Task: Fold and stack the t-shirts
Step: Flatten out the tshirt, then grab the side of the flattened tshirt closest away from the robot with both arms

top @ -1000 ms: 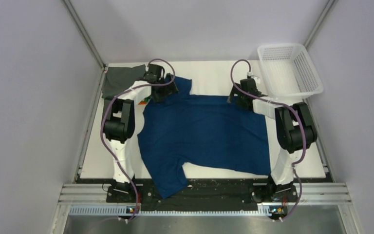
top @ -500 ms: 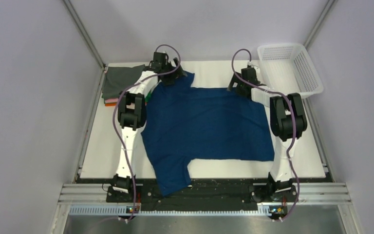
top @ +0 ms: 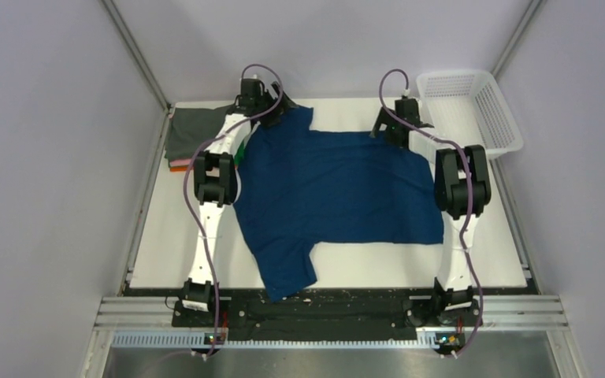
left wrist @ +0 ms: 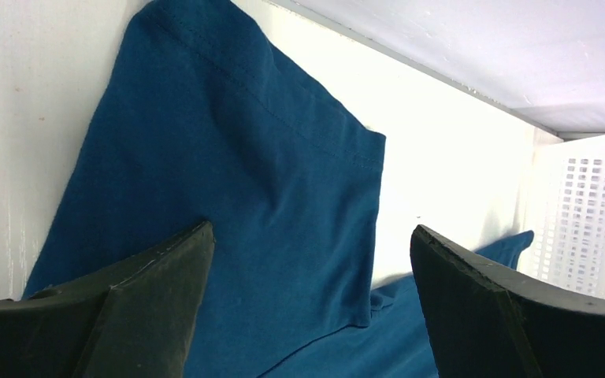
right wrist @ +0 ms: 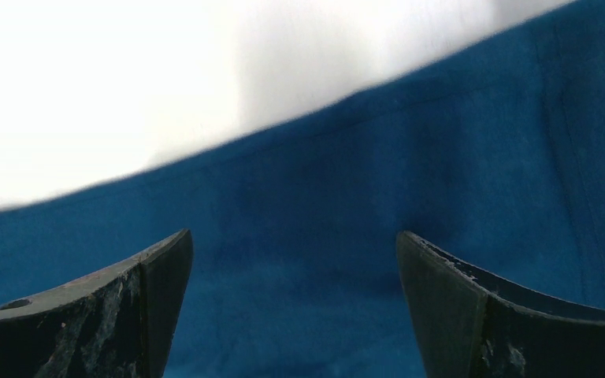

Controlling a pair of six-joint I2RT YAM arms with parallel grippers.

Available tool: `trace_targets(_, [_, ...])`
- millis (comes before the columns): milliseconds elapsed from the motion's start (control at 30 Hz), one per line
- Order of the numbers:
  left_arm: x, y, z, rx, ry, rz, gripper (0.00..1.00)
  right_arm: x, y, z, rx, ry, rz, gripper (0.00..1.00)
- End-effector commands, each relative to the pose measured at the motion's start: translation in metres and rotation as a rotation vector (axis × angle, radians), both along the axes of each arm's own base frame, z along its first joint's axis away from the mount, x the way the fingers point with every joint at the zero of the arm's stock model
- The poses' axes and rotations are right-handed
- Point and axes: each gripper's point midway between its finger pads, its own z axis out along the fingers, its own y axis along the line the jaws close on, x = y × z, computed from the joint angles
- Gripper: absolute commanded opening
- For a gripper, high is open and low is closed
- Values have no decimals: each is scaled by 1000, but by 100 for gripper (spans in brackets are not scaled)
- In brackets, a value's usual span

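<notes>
Since it lies spread out flat and unfolded, the navy blue cloth t-shirt [top: 339, 197] covers most of the middle of the white table top [top: 165, 244]. Its body runs from left to right, and its straight bottom edge faces the right arm. 1 short sleeve [top: 287, 272] points toward the arm bases and reaches the table's near edge. The other sleeve [top: 293, 122] lies at the shirt's far left corner.

Above that far sleeve hangs the left gripper [top: 272, 110]. In its wrist view the 2 black fingers [left wrist: 126, 315] stand wide apart, with the sleeve's stitched hem on the table below them and nothing pinched. The right gripper [top: 400, 130] sits over the shirt's far right corner. Its fingers [right wrist: 480, 315] are also spread wide. Blue cloth fills the space under them, and bare white table lies just past the shirt's edge. Whether either set of fingertips touches the cloth cannot be told.

A folded dark grey shirt [top: 193, 130] tops a small stack at the table's far left corner. Pink and orange folded edges [top: 177, 166] show beneath it, and a sliver of green cloth [top: 241, 154] shows beside the left arm. The stack lies just beside the blue shirt's far sleeve.

A white plastic mesh basket [top: 484, 118] stands at the far right corner, near the right gripper.
</notes>
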Motion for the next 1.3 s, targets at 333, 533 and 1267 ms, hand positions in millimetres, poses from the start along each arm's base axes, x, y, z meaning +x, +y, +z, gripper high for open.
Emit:
trace_targets(333, [-252, -35, 167, 353, -163, -58, 99, -203, -24, 113, -23, -73, -29, 99])
trace_targets(533, [-396, -18, 75, 422, 73, -72, 97, -282, -37, 81, 11, -47, -43, 99])
trace_targets(1267, [-621, 2, -47, 562, 663, -341, 70, -302, -53, 66, -42, -5, -98, 99])
